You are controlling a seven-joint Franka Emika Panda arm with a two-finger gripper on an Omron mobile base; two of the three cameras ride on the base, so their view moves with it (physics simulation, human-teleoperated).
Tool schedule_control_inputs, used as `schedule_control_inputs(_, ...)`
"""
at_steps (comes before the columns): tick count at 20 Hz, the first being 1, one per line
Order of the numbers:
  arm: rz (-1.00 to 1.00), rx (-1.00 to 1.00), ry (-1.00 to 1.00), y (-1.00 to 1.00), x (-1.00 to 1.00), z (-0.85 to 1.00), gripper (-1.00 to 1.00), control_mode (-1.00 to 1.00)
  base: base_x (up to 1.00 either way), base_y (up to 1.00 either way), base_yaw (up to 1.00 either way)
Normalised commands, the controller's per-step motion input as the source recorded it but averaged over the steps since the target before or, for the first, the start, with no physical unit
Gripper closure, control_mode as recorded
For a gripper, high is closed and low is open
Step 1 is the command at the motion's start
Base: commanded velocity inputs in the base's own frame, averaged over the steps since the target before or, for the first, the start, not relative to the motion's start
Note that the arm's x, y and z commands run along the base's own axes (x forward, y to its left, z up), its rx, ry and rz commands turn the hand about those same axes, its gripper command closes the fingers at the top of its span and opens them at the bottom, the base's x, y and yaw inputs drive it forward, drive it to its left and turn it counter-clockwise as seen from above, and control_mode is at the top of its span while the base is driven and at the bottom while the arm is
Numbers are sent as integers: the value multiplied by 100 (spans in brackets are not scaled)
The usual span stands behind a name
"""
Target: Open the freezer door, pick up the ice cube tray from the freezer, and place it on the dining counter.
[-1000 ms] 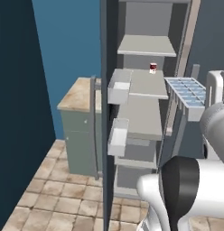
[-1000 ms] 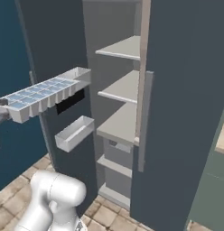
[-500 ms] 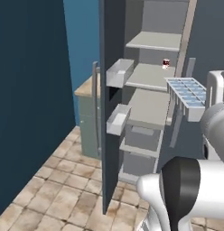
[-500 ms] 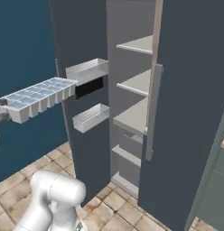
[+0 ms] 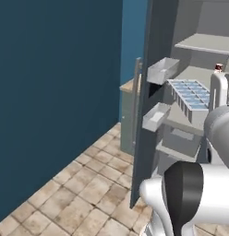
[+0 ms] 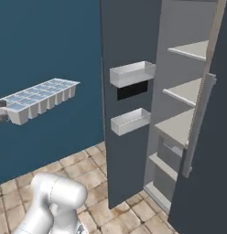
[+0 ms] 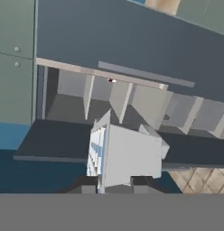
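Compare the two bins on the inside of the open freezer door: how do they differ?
The upper bin sits higher on the freezer door, directly above a black panel; the lower bin hangs below that panel. In the right base view the upper bin looks a little wider and deeper than the lower bin. Both are pale grey, open-topped, rectangular, and no contents show in either.

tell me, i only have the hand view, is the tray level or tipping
Observer: Level. In the right base view the ice cube tray sits flat, cells facing up.
Operator: is it clear of the door
Observer: Yes. In that view it hangs apart from the open freezer door, out to the left of the door's upper bin.
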Motion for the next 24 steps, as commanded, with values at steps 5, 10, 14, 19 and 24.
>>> schedule_control_inputs(5,0,0,0,0,0,0,100,100,-32,0,57)
schedule_control_inputs(10,0,0,0,0,0,0,100,100,-26,0,62)
schedule_control_inputs(14,0,0,0,0,0,0,100,100,-15,0,68)
schedule_control_inputs(19,0,0,0,0,0,0,100,100,-10,0,75)
schedule_control_inputs(24,0,0,0,0,0,0,100,100,-13,6,78)
